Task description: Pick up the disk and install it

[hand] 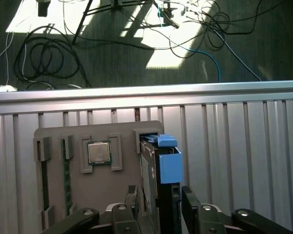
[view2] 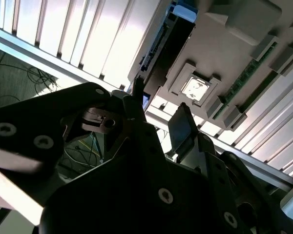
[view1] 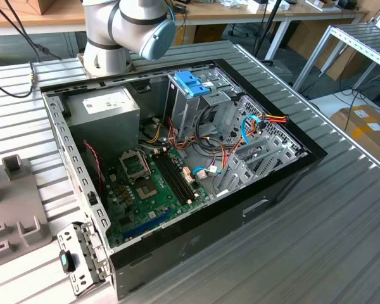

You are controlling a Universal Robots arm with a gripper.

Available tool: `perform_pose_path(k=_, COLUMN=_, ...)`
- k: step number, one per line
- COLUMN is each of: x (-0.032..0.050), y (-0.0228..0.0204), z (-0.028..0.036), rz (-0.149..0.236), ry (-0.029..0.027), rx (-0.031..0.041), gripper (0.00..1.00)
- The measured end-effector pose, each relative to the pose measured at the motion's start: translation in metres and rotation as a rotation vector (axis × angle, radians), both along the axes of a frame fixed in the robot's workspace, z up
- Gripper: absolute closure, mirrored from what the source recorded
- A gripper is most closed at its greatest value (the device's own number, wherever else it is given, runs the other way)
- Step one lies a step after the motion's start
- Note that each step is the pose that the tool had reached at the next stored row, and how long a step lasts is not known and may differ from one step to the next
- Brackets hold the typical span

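The disk, a dark drive in a bright blue carrier, stands on edge in a slot of the grey parts tray. My gripper hangs over it, open, with one dark finger on each side of the disk's upper edge. I cannot tell whether the fingers touch it. In the second wrist view the disk lies beyond the two fingertips, and nothing is clamped between them. The open computer case sits on the ribbed table, with the arm's base behind it.
The tray also holds a processor chip and memory sticks. Its corner shows at the exterior view's left. Inside the case stands a metal cage with a blue handle, beside loose cables. The table edge runs past the tray, with floor cables beyond.
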State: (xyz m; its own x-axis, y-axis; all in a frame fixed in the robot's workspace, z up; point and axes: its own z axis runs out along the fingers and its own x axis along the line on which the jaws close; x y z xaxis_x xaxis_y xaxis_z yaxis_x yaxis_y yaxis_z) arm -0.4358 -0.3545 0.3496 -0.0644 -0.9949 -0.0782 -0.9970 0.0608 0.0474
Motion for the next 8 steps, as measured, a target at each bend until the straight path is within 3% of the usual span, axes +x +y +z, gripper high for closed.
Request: perform_pose_path(k=8, x=-0.0013, y=0.0039, z=-0.0053, rz=0.000, ry=0.0000, rx=0.0000, gripper=0.52)
